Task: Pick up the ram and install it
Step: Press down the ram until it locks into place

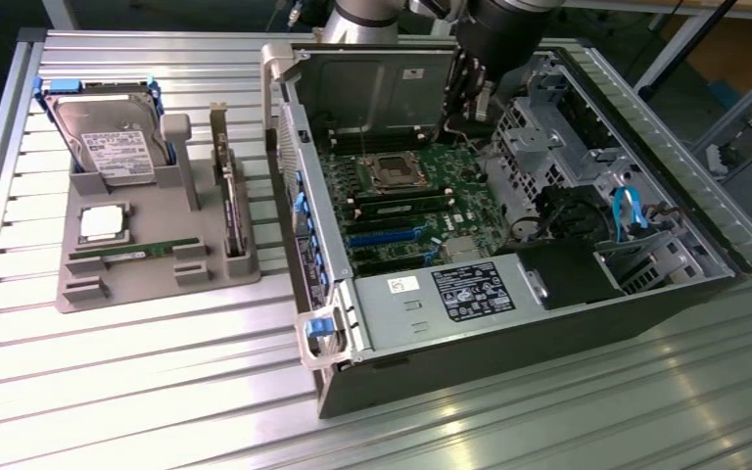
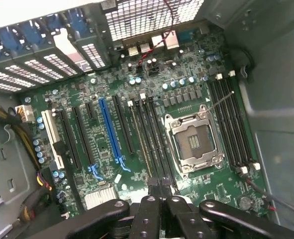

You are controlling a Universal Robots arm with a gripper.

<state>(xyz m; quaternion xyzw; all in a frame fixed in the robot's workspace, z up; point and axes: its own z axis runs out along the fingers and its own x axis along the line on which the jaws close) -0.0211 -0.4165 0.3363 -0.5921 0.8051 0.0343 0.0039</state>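
The claw (image 2: 159,191) is down inside the open case (image 1: 689,284), jaws pinched together right over the motherboard (image 2: 107,149), next to the empty CPU socket (image 2: 194,142). In the wrist view the fingertips (image 2: 151,188) sit at the end of a memory slot, and a thin stick seems seated on edge in the slot there, though I cannot tell whether the claw actually has hold of it. In the exterior view, a ram (image 1: 134,253) stands on its long edge in the grey tray (image 1: 154,284) on the desk (image 1: 115,392), at the exterior view's left, below the processor (image 1: 102,223) and the hard drive (image 1: 113,142), well apart from the arm (image 1: 507,39).
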